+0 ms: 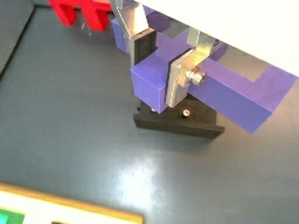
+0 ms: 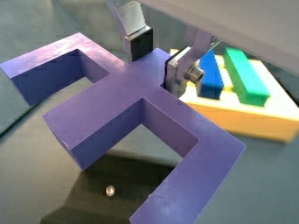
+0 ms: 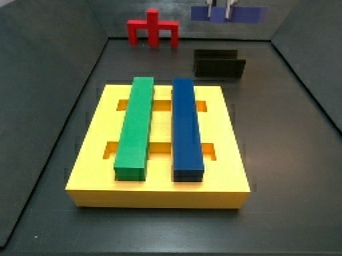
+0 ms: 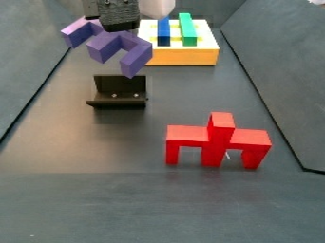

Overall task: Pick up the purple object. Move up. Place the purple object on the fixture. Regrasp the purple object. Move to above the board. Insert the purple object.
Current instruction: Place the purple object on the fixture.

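Gripper (image 1: 163,66) is clamped on the central stub of the purple object (image 1: 233,87) and holds it in the air above the fixture (image 4: 120,92).

The board (image 3: 94,150), well apart, carries a green bar (image 3: 135,125) and a blue bar (image 3: 187,125). A red pronged piece (image 4: 216,142) stands on the floor near the fixture.

Risk: the purple object hangs tilted in a side view, so it could catch the fixture wall and rotate between the pads on lowering.

No readable writing or brand marks appear.
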